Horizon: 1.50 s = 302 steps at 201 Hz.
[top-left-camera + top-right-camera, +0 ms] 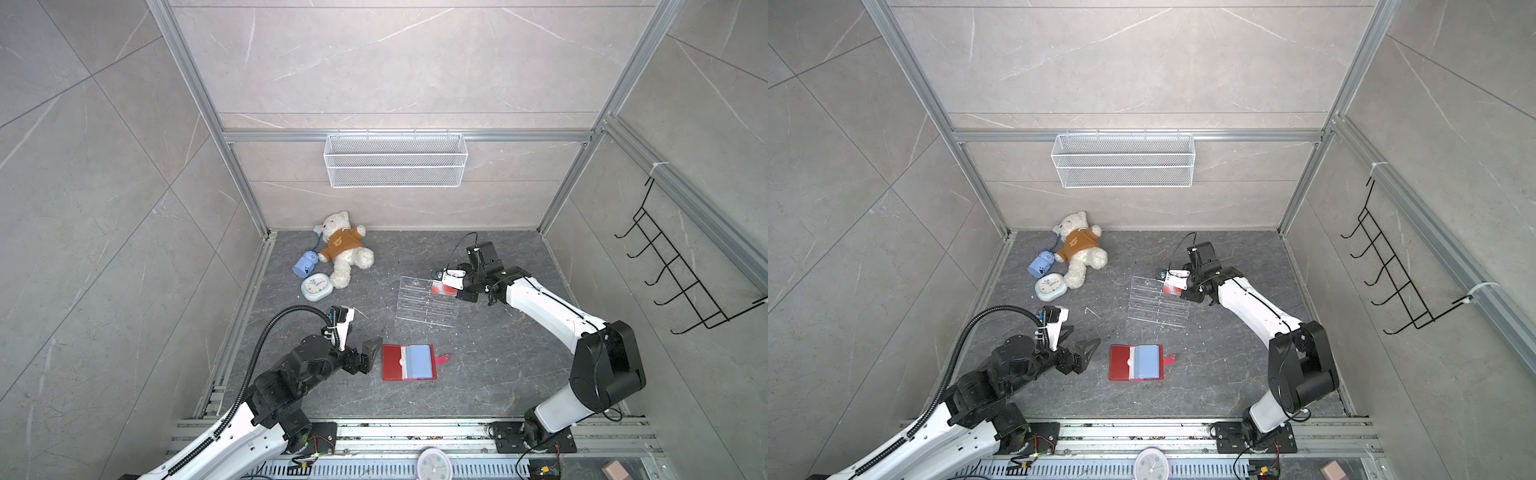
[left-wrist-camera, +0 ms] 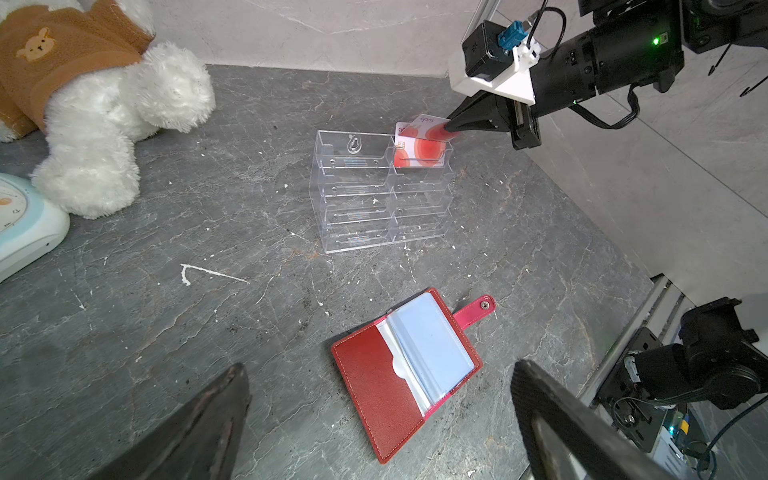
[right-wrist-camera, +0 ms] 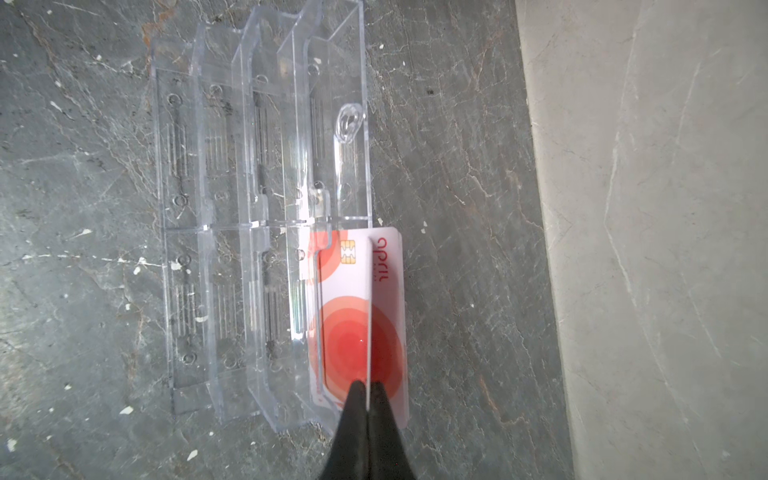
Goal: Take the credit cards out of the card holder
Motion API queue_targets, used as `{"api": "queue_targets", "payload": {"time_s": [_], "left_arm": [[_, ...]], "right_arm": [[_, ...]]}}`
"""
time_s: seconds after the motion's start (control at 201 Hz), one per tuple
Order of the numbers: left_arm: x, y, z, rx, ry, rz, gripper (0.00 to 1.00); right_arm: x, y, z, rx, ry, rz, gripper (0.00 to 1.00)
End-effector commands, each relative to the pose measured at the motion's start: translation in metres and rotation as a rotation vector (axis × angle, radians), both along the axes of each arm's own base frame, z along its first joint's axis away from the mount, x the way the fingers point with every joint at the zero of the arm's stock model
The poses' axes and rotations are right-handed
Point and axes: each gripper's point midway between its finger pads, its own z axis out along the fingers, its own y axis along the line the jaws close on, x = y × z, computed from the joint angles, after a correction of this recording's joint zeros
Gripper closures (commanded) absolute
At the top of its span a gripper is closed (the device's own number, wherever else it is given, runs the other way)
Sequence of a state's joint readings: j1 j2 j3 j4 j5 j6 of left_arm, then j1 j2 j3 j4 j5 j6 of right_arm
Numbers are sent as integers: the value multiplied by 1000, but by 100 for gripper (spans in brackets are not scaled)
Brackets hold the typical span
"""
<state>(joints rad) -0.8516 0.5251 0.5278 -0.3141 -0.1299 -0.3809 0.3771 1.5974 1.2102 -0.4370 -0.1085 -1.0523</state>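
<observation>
My right claw [image 3: 368, 386] pinches 1 credit card [image 2: 426, 123] at the clear rack [image 2: 353, 199]. My left claw [image 1: 371, 354] gapes wide, well apart from it.

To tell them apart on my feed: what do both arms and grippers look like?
The left arm and right arm have white shells and black joints. A thick ribbed black hose runs along the left; thin black wires loop on the right. The left gripper and right gripper have black tapering fingers.

Matt, stitched leather-look card holder [image 2: 370, 390] — clear glossy plastic rack [image 2: 353, 195] — veined, matt stone tabletop [image 2: 208, 208].
</observation>
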Motion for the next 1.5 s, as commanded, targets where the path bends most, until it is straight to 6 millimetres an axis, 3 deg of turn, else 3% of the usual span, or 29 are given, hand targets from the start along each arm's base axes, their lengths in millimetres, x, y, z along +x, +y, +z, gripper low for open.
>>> {"api": "queue_targets", "payload": {"time_s": [0.0,0.543,1.498], "left_arm": [[4,-2,8,-8,-37,0,0],[3,-5,6,-6,-31,-15,1],[3,-9,5,-6,-27,-31,1]], "right_arm": [[-3,0,-4,-12,32,22,100],[-4,0,-18,-34,79,24,99],[-2,2,-19,-35,93,13,90]]}}
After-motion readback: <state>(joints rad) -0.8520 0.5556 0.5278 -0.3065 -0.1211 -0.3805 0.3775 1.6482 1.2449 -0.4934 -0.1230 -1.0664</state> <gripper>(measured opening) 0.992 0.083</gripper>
